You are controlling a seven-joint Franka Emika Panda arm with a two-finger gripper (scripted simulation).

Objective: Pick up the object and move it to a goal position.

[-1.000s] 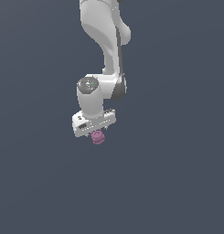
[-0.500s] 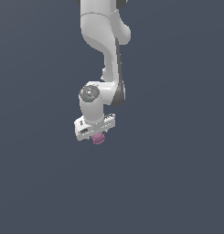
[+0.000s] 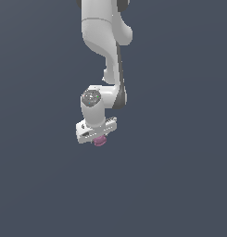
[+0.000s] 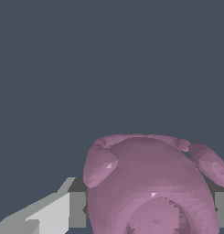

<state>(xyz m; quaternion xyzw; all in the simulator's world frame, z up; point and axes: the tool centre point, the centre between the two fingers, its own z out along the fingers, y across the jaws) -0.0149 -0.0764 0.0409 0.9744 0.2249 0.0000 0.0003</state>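
The object (image 3: pixel 100 141) is a small mauve-pink lumpy blob that peeks out just under my white gripper (image 3: pixel 97 138) in the exterior view. In the wrist view the object (image 4: pixel 150 187) fills the space between the two grey fingers (image 4: pixel 77 209), which press on its sides. The gripper is shut on the object and holds it. Most of the object is hidden behind the gripper body in the exterior view.
The white arm (image 3: pixel 105 51) comes down from the top of the exterior view to the wrist. The background is a plain dark grey-blue surface in both views, with nothing else on it.
The gripper has come down over the object, and the wrist has turned a little. The object stays in place.
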